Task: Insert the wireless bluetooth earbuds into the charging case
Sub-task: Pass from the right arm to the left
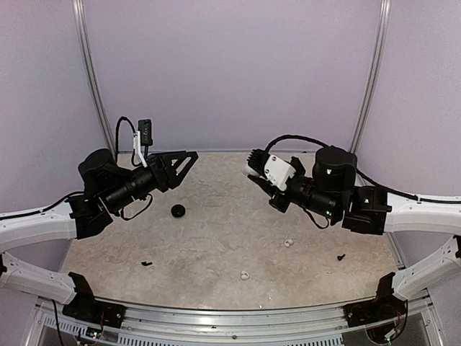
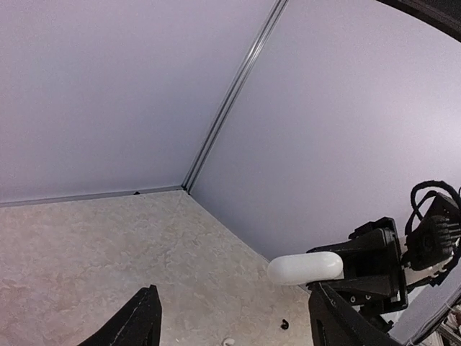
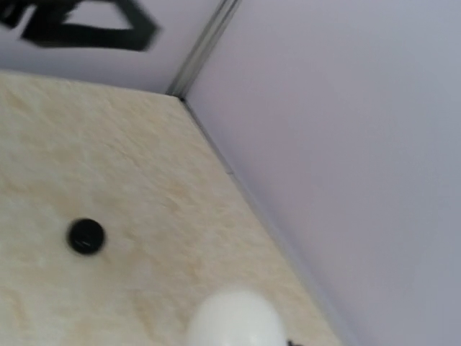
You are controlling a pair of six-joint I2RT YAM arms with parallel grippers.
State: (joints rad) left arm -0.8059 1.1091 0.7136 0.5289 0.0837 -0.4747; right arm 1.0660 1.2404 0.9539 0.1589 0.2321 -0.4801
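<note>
Over the beige tabletop (image 1: 216, 238) the left gripper (image 1: 186, 164) hangs wide open and empty, the right gripper (image 1: 253, 167) is closed on the white charging case (image 2: 302, 268), held up in the air, and what seem to be one earbud (image 1: 288, 243) and a second earbud (image 1: 244, 275) lie apart on the tabletop near the right arm.

Plain pale lilac walls (image 1: 230, 72) close the space on three sides, joined at the corners by thin metal strips (image 1: 88, 72). The table (image 1: 216, 238) has a beige, marble-like surface. The light is soft and even.
</note>
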